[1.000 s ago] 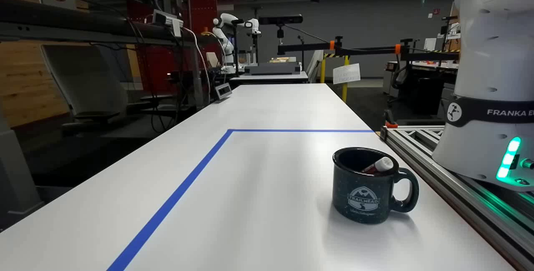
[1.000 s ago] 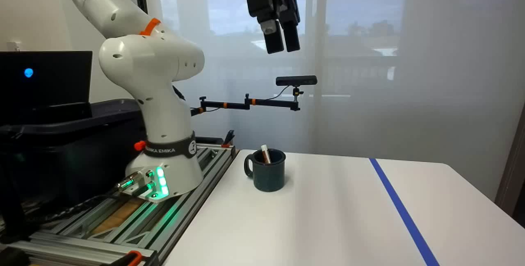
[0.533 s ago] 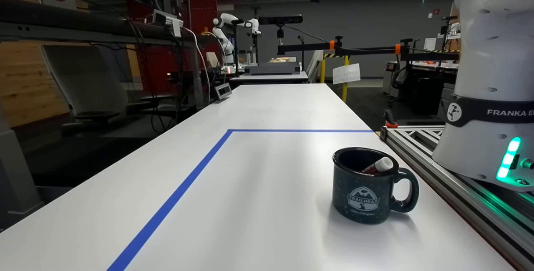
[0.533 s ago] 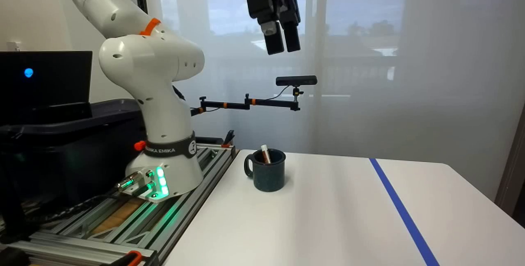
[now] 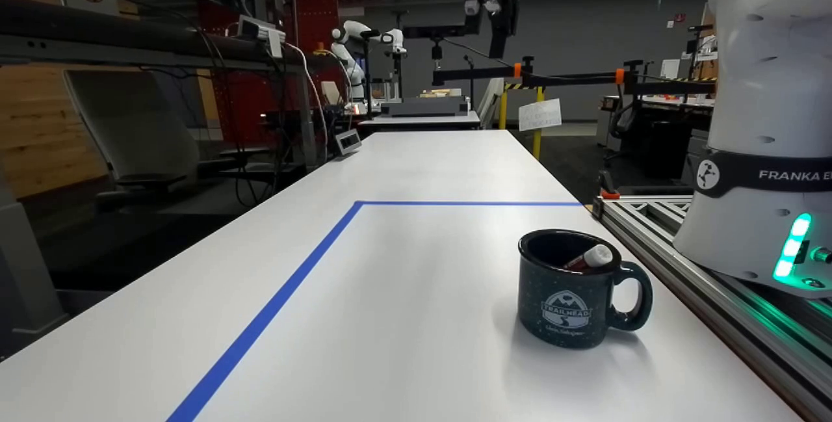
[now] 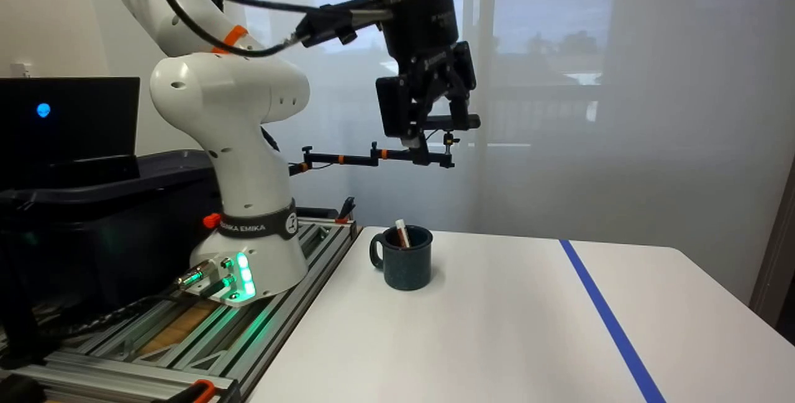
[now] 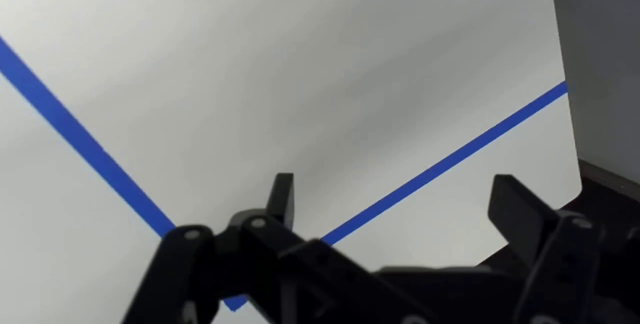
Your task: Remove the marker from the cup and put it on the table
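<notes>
The cup (image 5: 564, 308) is a dark mug with a pale emblem. It stands upright on the white table (image 5: 416, 292) near the robot base, and it also shows in an exterior view (image 6: 407, 271). The marker (image 5: 590, 258) leans inside it, its white end at the rim; its reddish-brown body is partly hidden by the mug wall, and it shows in an exterior view too (image 6: 402, 233). My gripper (image 7: 393, 179) is open and empty, well above the table and apart from the cup. In the wrist view a dark edge at the top is probably the cup; the marker is out of view there.
Blue tape (image 5: 279, 298) marks the table. The aluminium rail and robot base (image 6: 261, 272) stand close to the cup's handle side. A camera on a jointed black arm (image 6: 448, 122) stands behind the table. A black bin (image 6: 112, 223) is beside the base.
My gripper has come lower and turned, and more of the wrist now shows in the exterior views. The cup and marker have not moved.
</notes>
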